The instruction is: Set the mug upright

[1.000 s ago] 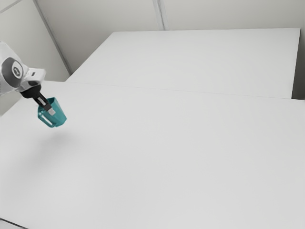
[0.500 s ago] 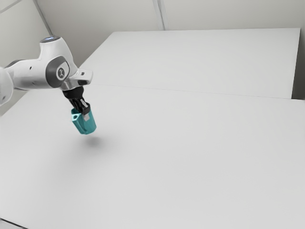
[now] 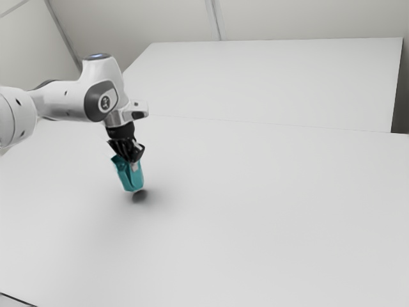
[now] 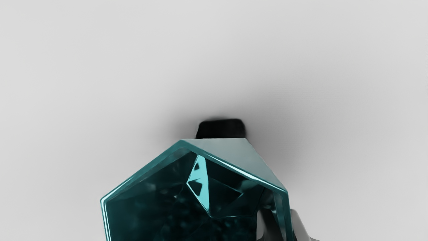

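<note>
My gripper points down over the white table in the exterior view, shut on the wall of the teal mug. The mug hangs below the fingers with its mouth up and leans slightly; its base is close above a dark shadow on the table. In the wrist view the faceted mug shows its open mouth, and the gripper has one finger inside the mug and the other outside, with the wall between them. The handle is hard to make out in the exterior view.
The white table stretches out around the mug. Behind it lies another white surface, with pale walls beyond. A dark thin line crosses the exterior view's lower left corner.
The arm has carried the mug toward the exterior view's right and lower, closer to the table. Mug and hand have turned, and the mug leans less than at first.
</note>
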